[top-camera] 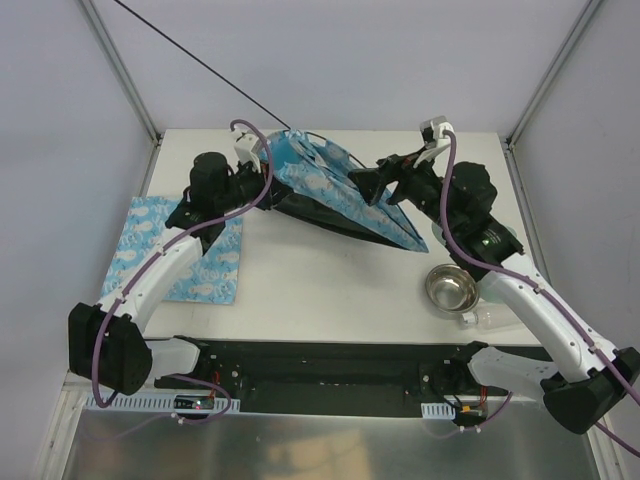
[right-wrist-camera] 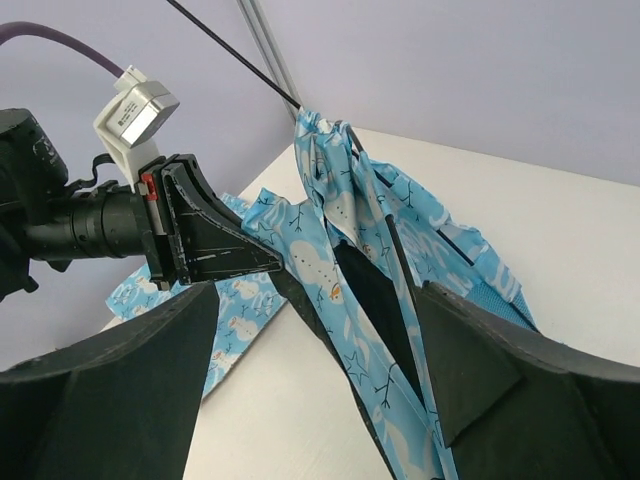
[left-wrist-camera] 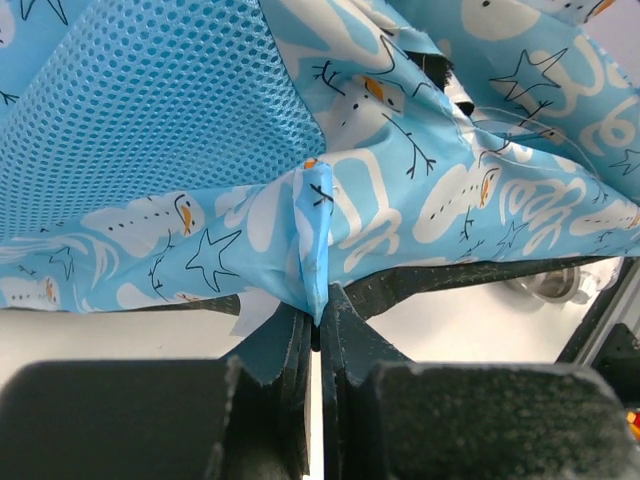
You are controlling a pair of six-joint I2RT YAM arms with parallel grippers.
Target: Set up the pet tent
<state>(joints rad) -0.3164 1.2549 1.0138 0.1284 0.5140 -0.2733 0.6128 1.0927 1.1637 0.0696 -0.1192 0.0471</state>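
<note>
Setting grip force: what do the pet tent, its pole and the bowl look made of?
Pet tent: thin printed fabric, creasing freely, with an open-holed mesh panel. Pole: slim matte black rod, maybe fibreglass, unclear. Bowl: shiny, reflective, likely stainless steel.

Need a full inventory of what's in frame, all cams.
pet tent: 1, blue with white print, collapsed, far middle of table
pole: 1, thin black, sticking out of tent toward far left
mat: 1, same blue print, flat, left edge
bowl: 1, metal, near right
bottle: 1, clear plastic, lying beside bowl
table: 1, white
left gripper: black, shut on tent fabric fold
right gripper: black, open, facing tent
</note>
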